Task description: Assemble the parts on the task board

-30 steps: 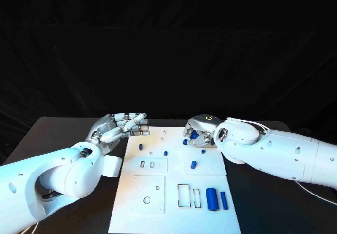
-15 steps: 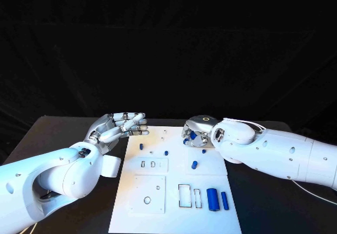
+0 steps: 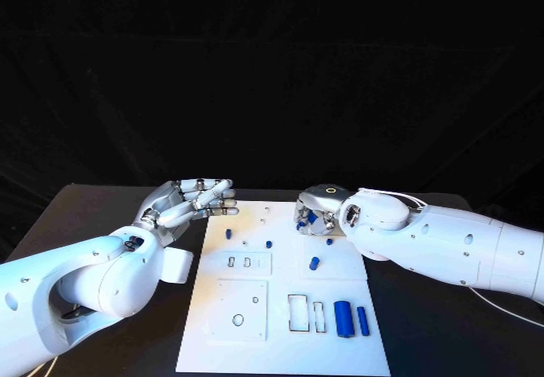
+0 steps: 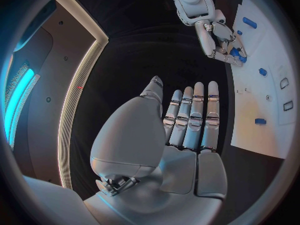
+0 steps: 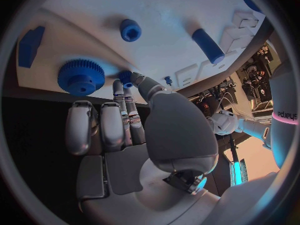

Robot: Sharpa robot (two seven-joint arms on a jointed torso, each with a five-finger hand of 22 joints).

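two blue cylinders (image 3: 351, 320) lie on the task board (image 3: 284, 345)

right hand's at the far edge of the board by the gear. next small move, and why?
Probably close the right hand on the small blue peg at its fingertips and lift it. The wrist view shows thumb and finger on either side of that peg beside the blue gear, but a firm hold isn't clear. The left hand hovers open beside the task board, holding nothing.

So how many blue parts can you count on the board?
6 in the clear: a thick bar and a thin bar at the near right corner, a peg mid-board, and three small pieces farther back. More sit part-hidden under the right hand.
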